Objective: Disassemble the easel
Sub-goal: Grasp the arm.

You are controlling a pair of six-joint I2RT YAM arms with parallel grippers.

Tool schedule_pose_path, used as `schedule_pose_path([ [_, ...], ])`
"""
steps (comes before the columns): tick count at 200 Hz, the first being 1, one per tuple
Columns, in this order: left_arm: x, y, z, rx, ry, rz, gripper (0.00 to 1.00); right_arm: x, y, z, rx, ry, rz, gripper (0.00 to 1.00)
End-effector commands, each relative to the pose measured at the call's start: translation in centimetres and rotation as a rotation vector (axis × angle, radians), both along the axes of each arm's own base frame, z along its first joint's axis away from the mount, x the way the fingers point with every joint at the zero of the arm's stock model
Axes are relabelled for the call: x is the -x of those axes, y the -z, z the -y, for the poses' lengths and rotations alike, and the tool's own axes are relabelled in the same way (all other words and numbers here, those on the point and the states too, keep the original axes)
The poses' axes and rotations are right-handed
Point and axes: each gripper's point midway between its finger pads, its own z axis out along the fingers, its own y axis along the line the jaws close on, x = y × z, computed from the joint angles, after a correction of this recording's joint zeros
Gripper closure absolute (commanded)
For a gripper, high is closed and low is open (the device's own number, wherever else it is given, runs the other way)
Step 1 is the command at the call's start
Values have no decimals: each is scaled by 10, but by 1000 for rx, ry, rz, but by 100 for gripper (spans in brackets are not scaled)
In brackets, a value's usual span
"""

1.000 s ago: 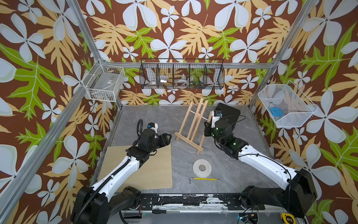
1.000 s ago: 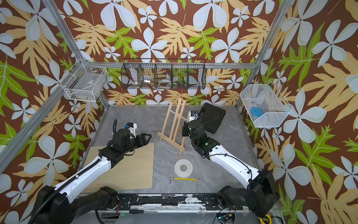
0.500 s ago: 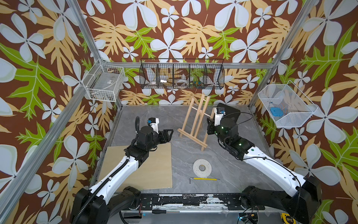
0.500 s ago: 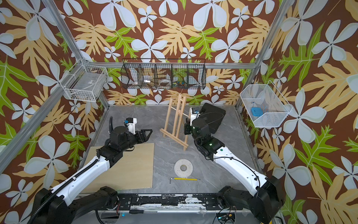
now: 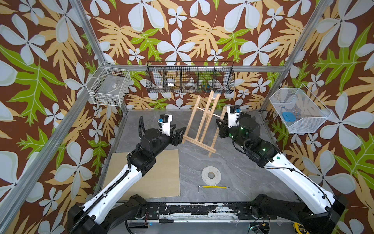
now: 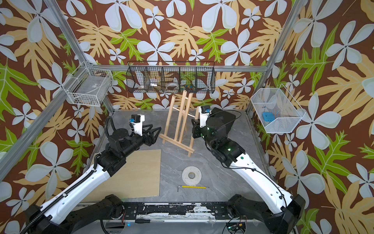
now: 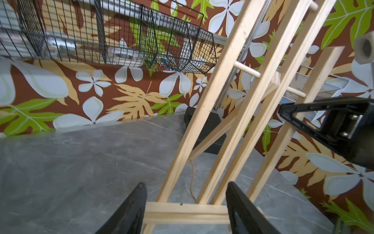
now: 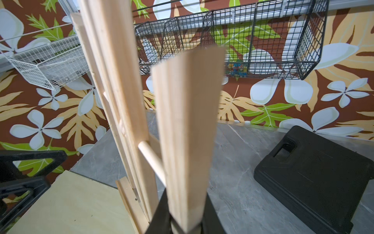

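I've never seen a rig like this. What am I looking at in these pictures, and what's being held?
Two robot arms work at a grey table, each ending in a two-fingered gripper. Two pictures look down from overhead; two come from cameras on the wrists. A small wooden easel is between the arms. The right gripper is shut on one leg; the left gripper is open by the bottom ledge. Also lying there: a board, a tape roll, a hex key, a black case.

Floor [image 5: 194, 160] lies bare between easel [image 5: 199, 144] and ring [image 5: 204, 175]; black case [image 8: 315, 172] blocks behind.
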Motion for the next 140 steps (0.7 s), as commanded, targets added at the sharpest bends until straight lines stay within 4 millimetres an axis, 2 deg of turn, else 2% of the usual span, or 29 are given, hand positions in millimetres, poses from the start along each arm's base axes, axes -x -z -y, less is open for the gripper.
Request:
schedule_pose_path([
  [1, -3, -18, -13, -114, -165, 124, 36, 11, -5, -5, -4, -3, -10, 94],
  [25, -2, -26, -6, -93, -188, 156, 37, 20, -12, -13, -44, -23, -13, 94],
  [41, -3, -30, -1, -69, -177, 162, 42, 25, -13, -17, -57, -43, -27, 94],
  [66, -6, -26, 10, -78, -142, 157, 47, 31, -11, -20, -70, -68, -45, 94],
  [95, -7, -22, 23, -76, -93, 164, 47, 31, -9, -19, -90, -61, -57, 94],
  [140, -20, -14, 30, -107, -112, 152, 49, 32, -6, -28, -98, -99, -79, 94],
])
